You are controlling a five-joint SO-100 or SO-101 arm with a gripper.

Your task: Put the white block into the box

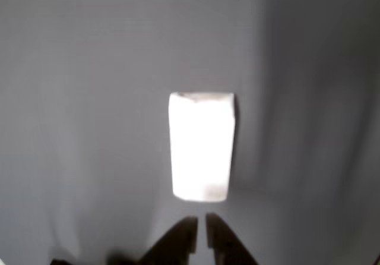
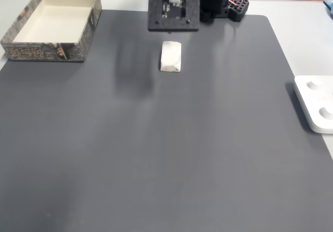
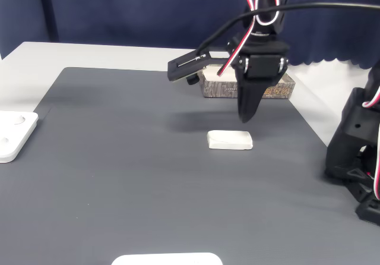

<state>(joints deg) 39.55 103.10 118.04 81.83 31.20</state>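
Your gripper (image 1: 200, 232), tips nearly pressed together, hangs over the white block (image 1: 200, 147) at frame centre; a fixed view alone shows the box (image 2: 83, 30) upper left.

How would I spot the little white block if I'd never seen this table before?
Find the dark grey mat covering the table. The white block lies flat on it near the far edge in a fixed view, just below the black gripper. It is small, plain and oblong, unlike the open box with printed walls at the mat's corner or the rounded white device with dimples at the edge.
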